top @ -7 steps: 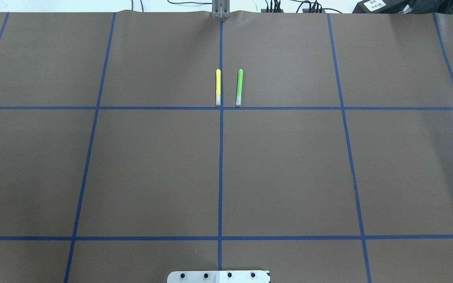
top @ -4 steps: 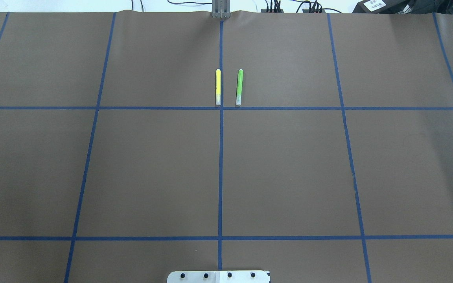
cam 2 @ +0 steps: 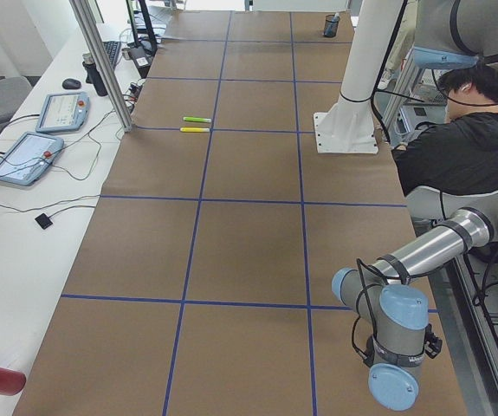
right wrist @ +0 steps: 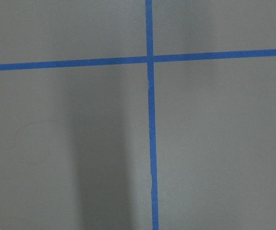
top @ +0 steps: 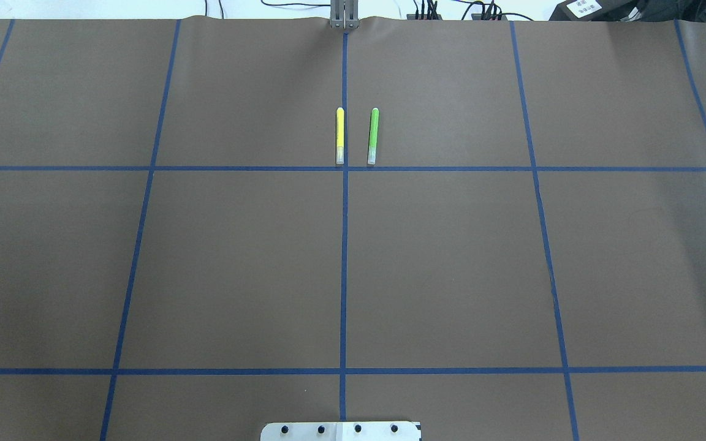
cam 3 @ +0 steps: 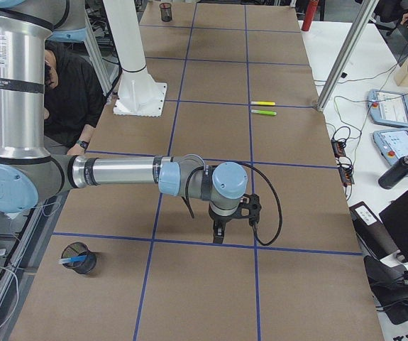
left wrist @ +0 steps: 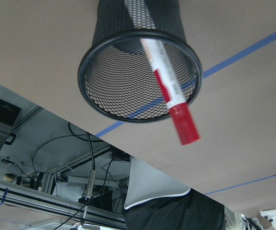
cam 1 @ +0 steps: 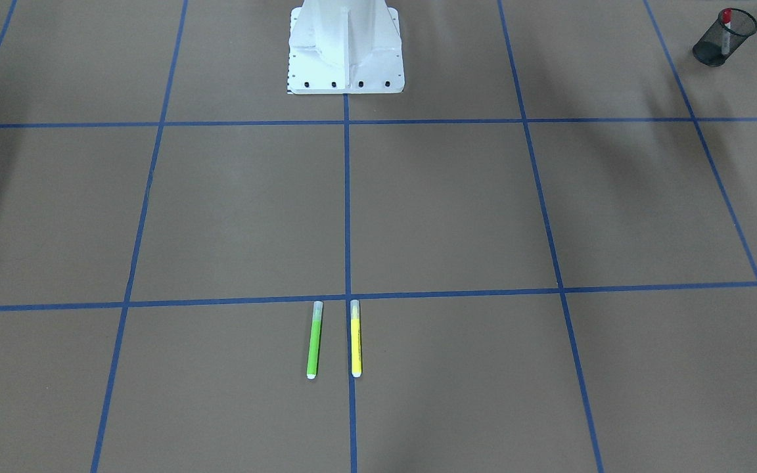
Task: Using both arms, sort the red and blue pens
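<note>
nothing on the table (top: 451,275) has shifted in the past second: yellow marker (top: 340,136) and green marker (top: 373,136) lie as before, parallel and slightly apart, at the far centre line. red pen (left wrist: 168,91) leans in a black mesh cup (left wrist: 110,28) at the robot's left end, red cap past the rim. blue pen (cam 3: 71,261) sits in a second cup (cam 3: 84,270) at the right end. right gripper (cam 3: 220,231) points down close over the table near a tape crossing; its jaws are open. left arm (cam 2: 422,251) bends low over its own end, state of its jaws unclear.
</note>
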`<action>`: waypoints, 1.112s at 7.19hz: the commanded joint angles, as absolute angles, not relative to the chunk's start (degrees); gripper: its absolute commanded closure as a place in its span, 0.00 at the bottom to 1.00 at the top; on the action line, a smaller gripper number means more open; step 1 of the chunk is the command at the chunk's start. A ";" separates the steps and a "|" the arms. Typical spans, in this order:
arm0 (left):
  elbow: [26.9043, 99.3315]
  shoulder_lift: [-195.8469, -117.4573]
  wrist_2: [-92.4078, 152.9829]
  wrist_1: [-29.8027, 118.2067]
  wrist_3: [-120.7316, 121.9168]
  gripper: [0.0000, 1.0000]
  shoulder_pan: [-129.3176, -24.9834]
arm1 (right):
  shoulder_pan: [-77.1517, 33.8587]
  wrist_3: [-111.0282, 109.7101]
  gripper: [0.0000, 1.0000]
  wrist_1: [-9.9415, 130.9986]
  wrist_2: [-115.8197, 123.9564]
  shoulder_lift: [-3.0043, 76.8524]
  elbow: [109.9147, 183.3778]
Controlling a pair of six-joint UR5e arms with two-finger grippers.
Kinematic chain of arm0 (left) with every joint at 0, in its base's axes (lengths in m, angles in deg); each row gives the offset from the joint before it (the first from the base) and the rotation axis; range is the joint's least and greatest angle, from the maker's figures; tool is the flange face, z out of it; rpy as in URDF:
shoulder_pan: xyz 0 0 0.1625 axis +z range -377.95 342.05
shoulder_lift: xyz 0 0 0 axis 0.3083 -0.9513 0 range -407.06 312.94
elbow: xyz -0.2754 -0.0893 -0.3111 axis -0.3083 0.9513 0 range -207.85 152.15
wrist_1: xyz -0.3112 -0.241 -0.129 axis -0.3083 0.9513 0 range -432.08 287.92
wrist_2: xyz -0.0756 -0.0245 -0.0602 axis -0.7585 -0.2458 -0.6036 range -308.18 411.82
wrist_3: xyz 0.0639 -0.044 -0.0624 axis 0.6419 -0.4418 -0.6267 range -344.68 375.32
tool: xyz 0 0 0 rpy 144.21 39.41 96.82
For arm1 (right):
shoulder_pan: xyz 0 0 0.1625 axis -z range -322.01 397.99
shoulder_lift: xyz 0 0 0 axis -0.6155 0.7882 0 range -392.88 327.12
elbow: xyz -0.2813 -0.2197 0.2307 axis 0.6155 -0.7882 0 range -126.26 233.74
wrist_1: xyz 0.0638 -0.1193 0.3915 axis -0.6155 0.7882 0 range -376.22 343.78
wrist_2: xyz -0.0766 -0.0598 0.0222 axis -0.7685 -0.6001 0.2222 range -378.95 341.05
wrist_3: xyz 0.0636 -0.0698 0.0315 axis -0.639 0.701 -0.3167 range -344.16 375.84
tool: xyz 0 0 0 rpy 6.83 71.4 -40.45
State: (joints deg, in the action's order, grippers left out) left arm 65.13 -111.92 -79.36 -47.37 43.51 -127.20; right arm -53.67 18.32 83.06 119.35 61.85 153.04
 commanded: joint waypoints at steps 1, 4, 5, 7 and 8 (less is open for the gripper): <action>66.19 -118.21 -79.40 -47.47 43.54 0.00 -127.20 | -53.68 18.30 0.00 82.75 119.39 60.99 153.93; 69.96 -129.74 -81.32 -37.51 42.75 0.00 -126.77 | -53.77 19.18 0.00 82.57 119.21 61.50 156.65; 72.15 -131.07 -82.20 -29.70 38.83 0.00 -126.42 | -53.77 18.49 0.00 82.57 119.04 60.81 156.31; 78.21 -131.69 -82.12 -12.66 27.86 0.00 -121.18 | -53.69 19.26 0.00 82.48 118.60 60.55 156.14; 78.23 -132.39 -82.12 -3.09 17.80 0.00 -117.48 | -53.68 18.75 0.00 82.48 118.60 60.63 155.87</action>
